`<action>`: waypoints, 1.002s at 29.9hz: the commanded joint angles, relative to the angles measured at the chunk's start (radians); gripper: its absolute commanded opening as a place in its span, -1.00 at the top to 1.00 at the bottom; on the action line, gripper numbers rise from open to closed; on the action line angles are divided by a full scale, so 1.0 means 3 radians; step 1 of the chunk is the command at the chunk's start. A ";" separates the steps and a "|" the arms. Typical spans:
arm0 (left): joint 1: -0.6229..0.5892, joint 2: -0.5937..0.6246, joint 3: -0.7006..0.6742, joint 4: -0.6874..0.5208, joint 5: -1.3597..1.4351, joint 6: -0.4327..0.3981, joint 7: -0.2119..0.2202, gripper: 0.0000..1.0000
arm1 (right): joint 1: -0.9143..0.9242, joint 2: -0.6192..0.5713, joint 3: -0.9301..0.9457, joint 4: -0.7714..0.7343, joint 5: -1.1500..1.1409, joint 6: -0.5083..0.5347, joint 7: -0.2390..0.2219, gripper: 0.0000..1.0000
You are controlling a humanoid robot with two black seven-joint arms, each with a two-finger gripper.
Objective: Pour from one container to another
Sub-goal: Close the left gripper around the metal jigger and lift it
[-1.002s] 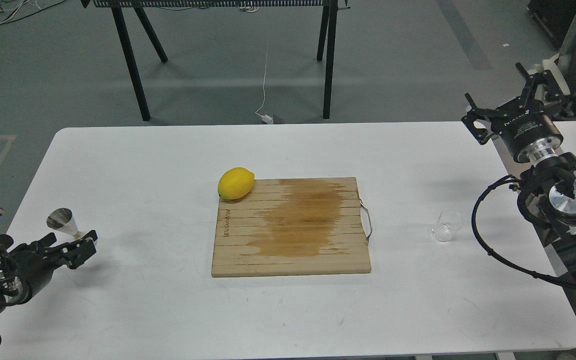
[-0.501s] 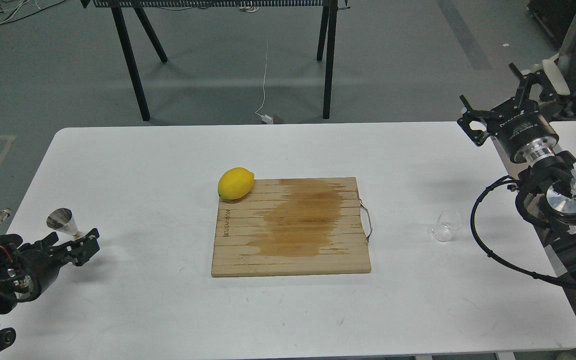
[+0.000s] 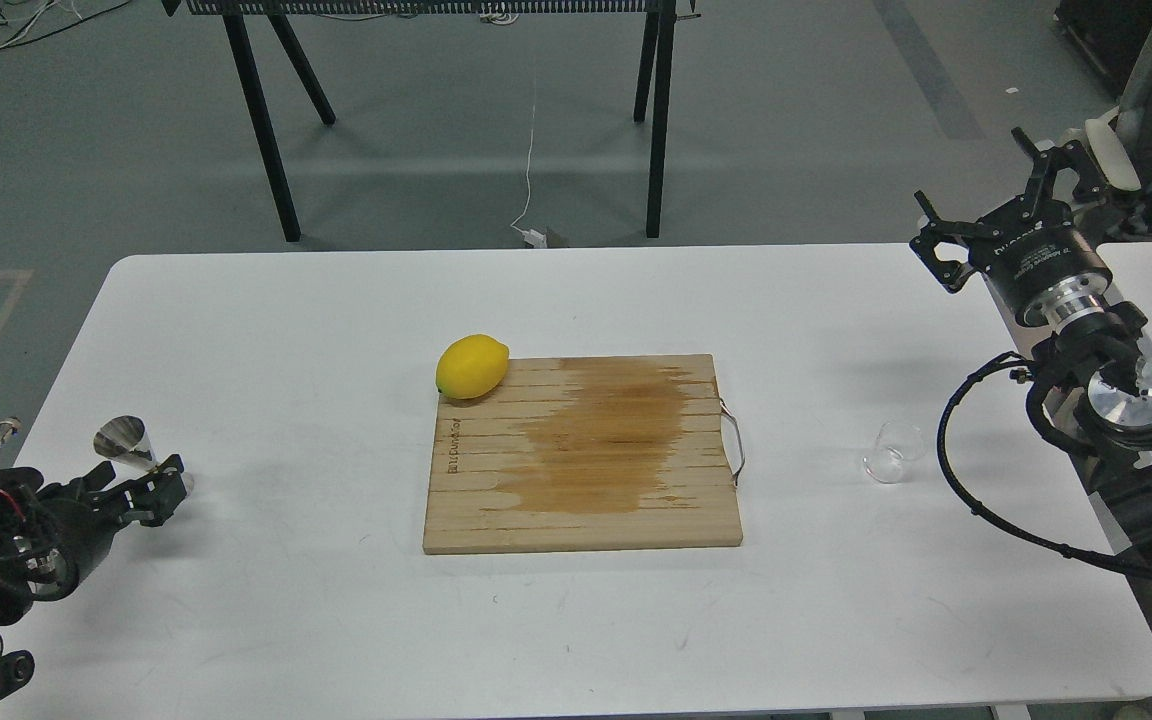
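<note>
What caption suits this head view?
Steel hourglass jigger by left gripper, clear glass cup near right gripper, yellow lemon on wooden board.

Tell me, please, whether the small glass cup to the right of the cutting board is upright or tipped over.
Upright, as far as I can see: the glass cup stands alone on the white table, rim uppermost. Whether it holds liquid I cannot tell.

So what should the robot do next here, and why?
Probably close the left gripper on the steel jigger and lift it: the cup sits unheld on the table, well below the right gripper, while the left gripper is already at the steel jigger.
</note>
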State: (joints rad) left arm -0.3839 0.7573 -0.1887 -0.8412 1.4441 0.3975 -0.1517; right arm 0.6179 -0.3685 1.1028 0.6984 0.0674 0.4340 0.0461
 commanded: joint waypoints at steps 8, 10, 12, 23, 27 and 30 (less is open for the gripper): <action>-0.0045 -0.0044 0.0021 0.0109 0.0044 0.0015 0.0040 0.05 | 0.0001 -0.0009 -0.0005 -0.0007 -0.0005 0.0005 0.0000 -0.98; -0.0045 -0.0055 0.0021 0.0115 0.0044 0.0015 0.0040 0.51 | 0.0001 -0.0009 -0.0005 -0.0007 -0.0005 0.0005 0.0000 -0.98; -0.0050 -0.0050 0.0021 0.0115 0.0039 0.0010 0.0040 0.82 | 0.0001 -0.0009 -0.0005 -0.0007 -0.0005 0.0000 0.0000 -0.98; -0.0055 -0.0029 0.0031 0.0104 0.0049 0.0025 0.0040 0.97 | 0.0011 0.0001 -0.0005 -0.0007 -0.0005 -0.0030 0.0000 -0.98; -0.0085 0.0022 -0.0005 0.0058 0.0044 0.0045 0.0025 0.97 | 0.0021 -0.0004 -0.0005 -0.0007 -0.0005 -0.0041 0.0005 -0.98; -0.0223 0.0155 -0.0051 -0.0135 0.0024 0.0061 0.0030 0.96 | 0.0037 -0.0009 0.0000 -0.0007 -0.0005 -0.0046 0.0005 -0.98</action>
State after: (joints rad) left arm -0.4155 0.7708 -0.1900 -0.8324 1.4562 0.4114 -0.1432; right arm 0.6253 -0.3685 1.1015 0.6964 0.0659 0.4219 0.0467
